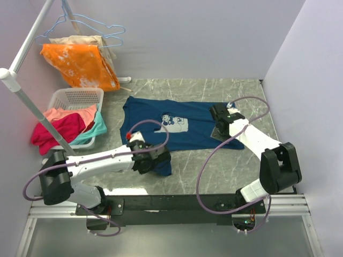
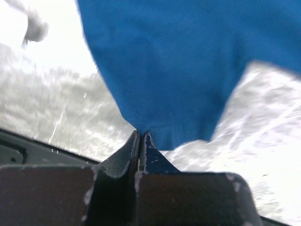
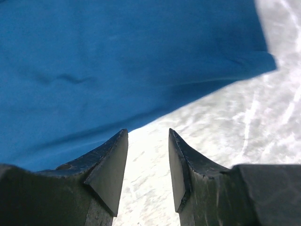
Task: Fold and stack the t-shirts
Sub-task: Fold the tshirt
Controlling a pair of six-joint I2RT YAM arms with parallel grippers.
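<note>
Grey marbled worktop (image 1: 214,171) fills the scene, closed in by plain pale walls. Two white arms rise from a dark rail along the near edge.

The left end effector (image 1: 161,160) lies low at the near left corner of a navy t-shirt (image 1: 187,134). From above, the arm hides that corner. The left wrist view is blurred, but it shows the fingers pressed together on the hem of the t-shirt (image 2: 188,70), pinching it.

The t-shirt lies spread flat in the middle of the worktop, with a pale square print (image 1: 174,122) on its chest.

At its right edge sits the right end effector (image 1: 218,115), covering part of the cloth there. Its wrist view shows the jaws partly apart, with only bare worktop between them. One finger (image 3: 106,165) overlaps the cloth edge, and contact cannot be made out.

Farther back on the left, a white basket (image 1: 80,96) holds pink, red and teal clothes (image 1: 64,126). A white pole (image 1: 32,101) partly crosses it. Behind it, an orange garment (image 1: 80,64) hangs from a hanger (image 1: 102,27).
</note>
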